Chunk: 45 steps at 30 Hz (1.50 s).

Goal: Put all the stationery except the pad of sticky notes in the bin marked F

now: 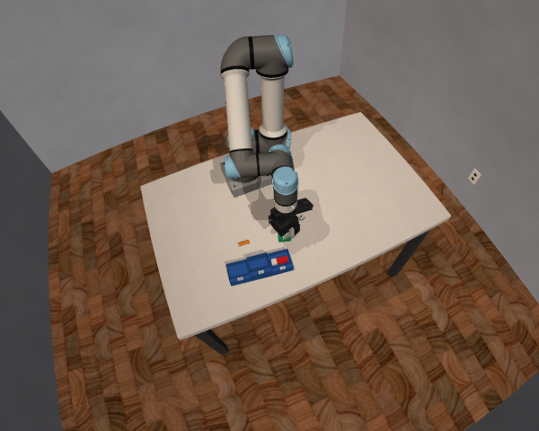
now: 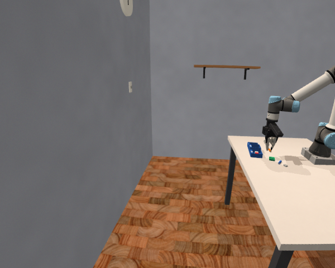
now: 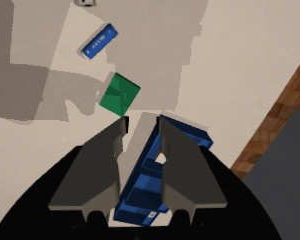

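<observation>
My gripper (image 1: 289, 234) (image 2: 269, 150) (image 3: 142, 117) is open by a narrow gap, with nothing between its fingertips, above the table near the green pad. The green pad (image 1: 284, 239) (image 2: 272, 158) (image 3: 121, 94) lies flat. A red and white eraser (image 1: 281, 259) (image 2: 256, 152) lies in the end bin, marked F, of the upright blue bin row (image 1: 236, 270) (image 3: 142, 192). A blue cylinder (image 2: 280, 162) (image 3: 100, 41) with pale lettering and a small grey metal item (image 1: 301, 216) (image 2: 285, 165) (image 3: 85, 2) lie beyond the pad. A small orange item (image 1: 243, 242) lies behind the bins.
The white table (image 1: 362, 185) (image 2: 300, 201) carries the arm's grey base (image 1: 244, 186) (image 2: 320, 158) at its back. Two more compartments of the blue row extend away from the eraser's bin. The table's front edge runs beyond the row.
</observation>
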Available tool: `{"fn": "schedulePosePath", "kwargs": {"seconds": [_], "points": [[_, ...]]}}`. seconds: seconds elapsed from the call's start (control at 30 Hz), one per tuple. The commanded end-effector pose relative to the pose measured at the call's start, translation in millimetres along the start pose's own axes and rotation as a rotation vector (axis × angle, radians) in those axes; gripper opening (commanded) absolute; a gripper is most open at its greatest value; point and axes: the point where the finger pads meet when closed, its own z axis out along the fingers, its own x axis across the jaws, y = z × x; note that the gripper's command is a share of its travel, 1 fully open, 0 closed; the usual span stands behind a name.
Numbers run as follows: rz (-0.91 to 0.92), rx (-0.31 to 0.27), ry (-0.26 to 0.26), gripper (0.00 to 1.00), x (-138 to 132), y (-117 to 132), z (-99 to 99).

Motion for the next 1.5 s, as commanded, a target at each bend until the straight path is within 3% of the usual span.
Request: {"fn": "schedulePosePath", "kwargs": {"seconds": [0.0, 0.07, 0.43, 0.5, 1.47], "points": [[-0.067, -0.001, 0.007, 0.18, -23, -43, -4.1], [-0.067, -0.001, 0.007, 0.18, -23, -43, -4.1], [-0.067, -0.001, 0.007, 0.18, -66, -124, -5.4], [-0.067, -0.001, 0.007, 0.18, -69, -130, -5.4], [-0.067, -0.001, 0.007, 0.18, -62, -117, -5.5]]}}
